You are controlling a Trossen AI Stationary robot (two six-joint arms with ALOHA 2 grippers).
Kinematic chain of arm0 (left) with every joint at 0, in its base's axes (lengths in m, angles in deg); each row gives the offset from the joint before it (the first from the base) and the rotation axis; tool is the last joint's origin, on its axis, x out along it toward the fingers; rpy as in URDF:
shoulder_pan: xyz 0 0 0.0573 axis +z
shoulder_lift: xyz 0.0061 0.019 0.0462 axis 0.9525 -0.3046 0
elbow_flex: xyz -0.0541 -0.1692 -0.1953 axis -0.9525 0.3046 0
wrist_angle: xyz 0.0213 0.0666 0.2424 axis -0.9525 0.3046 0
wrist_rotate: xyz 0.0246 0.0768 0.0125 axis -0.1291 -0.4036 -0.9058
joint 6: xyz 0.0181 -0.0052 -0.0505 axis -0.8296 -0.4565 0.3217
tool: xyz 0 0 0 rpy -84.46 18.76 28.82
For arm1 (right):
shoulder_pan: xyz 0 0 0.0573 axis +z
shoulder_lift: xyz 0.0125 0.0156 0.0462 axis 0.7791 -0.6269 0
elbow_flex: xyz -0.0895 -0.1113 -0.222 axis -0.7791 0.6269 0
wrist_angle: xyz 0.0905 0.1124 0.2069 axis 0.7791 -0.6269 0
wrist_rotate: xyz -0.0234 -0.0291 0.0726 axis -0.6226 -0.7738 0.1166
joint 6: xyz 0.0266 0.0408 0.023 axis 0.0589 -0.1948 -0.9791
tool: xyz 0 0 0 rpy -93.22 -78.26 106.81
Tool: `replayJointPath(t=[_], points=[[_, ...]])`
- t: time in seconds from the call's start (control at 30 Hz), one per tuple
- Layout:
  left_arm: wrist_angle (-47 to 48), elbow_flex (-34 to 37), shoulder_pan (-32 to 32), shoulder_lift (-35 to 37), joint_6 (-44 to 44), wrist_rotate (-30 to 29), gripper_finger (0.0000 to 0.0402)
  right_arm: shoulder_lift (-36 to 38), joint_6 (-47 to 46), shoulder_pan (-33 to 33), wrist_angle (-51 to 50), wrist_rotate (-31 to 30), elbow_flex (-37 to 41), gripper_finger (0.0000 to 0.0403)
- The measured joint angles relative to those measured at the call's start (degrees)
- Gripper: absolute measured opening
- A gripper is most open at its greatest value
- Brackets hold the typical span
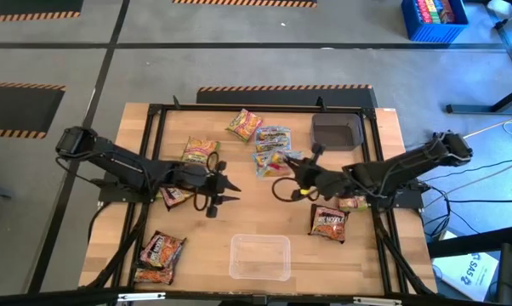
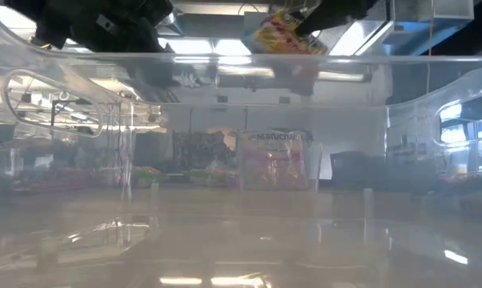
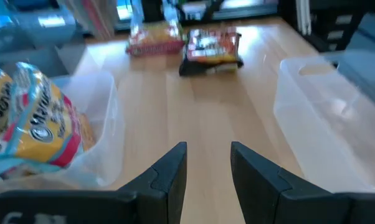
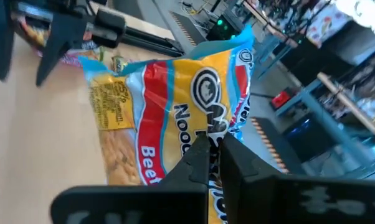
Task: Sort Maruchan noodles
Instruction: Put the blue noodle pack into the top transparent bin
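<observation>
The right end effector [image 4: 213, 149] is clamped on a yellow noodle packet [image 4: 175, 112], lifted clear of the worktop [image 1: 213, 234] for sorting, while the left end effector [image 3: 207, 168] hangs part-open, empty.

Glossy plastic packet [image 4: 175, 106] — matt wooden table [image 1: 213, 234].

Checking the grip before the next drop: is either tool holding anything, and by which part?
The right tool is shut on a yellow noodle packet, pinching one edge. The left tool is open and holds nothing.

A clear tub [image 1: 259, 257], grey tray [image 1: 337, 131] and blue crate [image 1: 433, 19] sit apart
</observation>
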Motion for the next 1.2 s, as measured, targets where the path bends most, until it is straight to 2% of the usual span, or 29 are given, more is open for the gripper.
replayJointPath(t=[0.17,0.77,0.97,1.2], points=[[-4.87,2.04,0.38,-0.01,0.08,-0.2,0.0117,-3.43,6.86,-2.58,2.96,0.02,0.0,0.0001],[-4.86,2.04,0.34,-0.03,0.16,-1.18,0.0117,-5.96,9.99,-4.57,3.94,0.02,-0.13,0.0001],[-4.81,2.04,0.34,-0.03,0.19,-3.11,0.0117,-9.84,15.37,-4.98,5.53,-1.9,-0.13,0.0001],[-4.78,2.04,0.34,-0.05,0.4,-3.18,0.0117,-14.38,15.78,-7.24,5.3,-3.94,-0.13,0.0001]])
